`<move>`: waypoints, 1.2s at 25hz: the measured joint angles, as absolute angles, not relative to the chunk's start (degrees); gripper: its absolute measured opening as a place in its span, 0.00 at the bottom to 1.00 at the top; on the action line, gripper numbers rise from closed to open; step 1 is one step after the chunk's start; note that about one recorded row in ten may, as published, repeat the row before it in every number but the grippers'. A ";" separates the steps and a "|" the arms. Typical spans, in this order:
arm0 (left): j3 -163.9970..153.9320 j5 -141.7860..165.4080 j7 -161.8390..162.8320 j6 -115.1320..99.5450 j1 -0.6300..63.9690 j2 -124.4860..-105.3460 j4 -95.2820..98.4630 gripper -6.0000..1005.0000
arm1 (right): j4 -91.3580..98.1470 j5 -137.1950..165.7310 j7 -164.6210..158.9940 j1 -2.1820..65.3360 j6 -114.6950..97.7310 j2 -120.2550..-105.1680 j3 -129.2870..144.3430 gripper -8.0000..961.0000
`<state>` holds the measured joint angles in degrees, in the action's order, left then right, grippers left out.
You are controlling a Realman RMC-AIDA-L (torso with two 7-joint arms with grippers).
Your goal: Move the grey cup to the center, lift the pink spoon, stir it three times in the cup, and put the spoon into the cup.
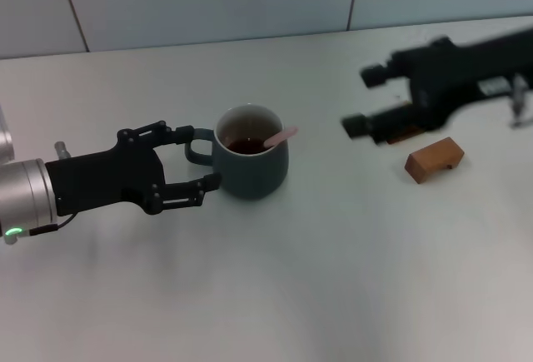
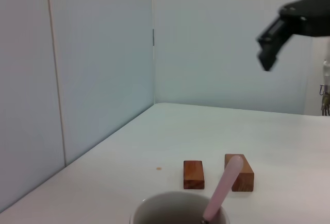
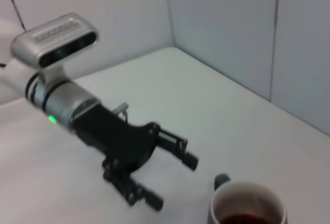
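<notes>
The grey cup (image 1: 250,166) stands near the table's middle with dark liquid inside. The pink spoon (image 1: 281,136) rests in it, its pale handle leaning over the rim on the right. My left gripper (image 1: 200,158) is open, one finger on each side of the cup's loop handle, not closed on it. My right gripper (image 1: 364,100) hangs open above the table to the cup's right, holding nothing. The left wrist view shows the cup's rim (image 2: 178,206) and the spoon's handle (image 2: 224,188). In the right wrist view the left gripper (image 3: 174,181) is spread beside the cup (image 3: 247,208).
A brown wooden block (image 1: 435,159) lies right of the cup, and a second one (image 1: 404,136) is partly hidden under my right gripper. Both blocks (image 2: 193,174) (image 2: 238,172) lie beyond the cup in the left wrist view. A wall runs behind the table.
</notes>
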<state>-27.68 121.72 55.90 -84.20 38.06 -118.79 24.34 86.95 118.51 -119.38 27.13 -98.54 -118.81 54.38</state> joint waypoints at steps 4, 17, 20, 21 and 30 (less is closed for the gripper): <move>-27.68 121.72 56.54 -84.18 38.06 -118.73 24.34 0.84 | 84.42 116.44 -111.85 22.26 -98.69 -118.87 51.78 0.88; -29.31 121.81 58.41 -82.78 38.35 -118.81 24.37 0.84 | 69.18 116.70 -100.26 22.85 -95.34 -118.54 45.33 0.88; -29.33 121.79 58.65 -82.75 38.42 -118.83 24.37 0.84 | 67.20 117.69 -99.96 24.02 -94.71 -118.36 45.51 0.88; -29.34 121.79 58.68 -82.75 38.44 -118.83 24.37 0.84 | 66.88 118.29 -99.95 24.39 -94.61 -118.35 45.50 0.88; -29.64 121.73 58.84 -82.75 38.54 -118.83 24.32 0.84 | 65.67 120.55 -99.77 25.72 -93.44 -118.54 45.56 0.88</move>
<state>-29.64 121.73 58.84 -82.75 38.54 -118.83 24.32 65.67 120.55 -99.77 25.72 -93.44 -118.54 45.56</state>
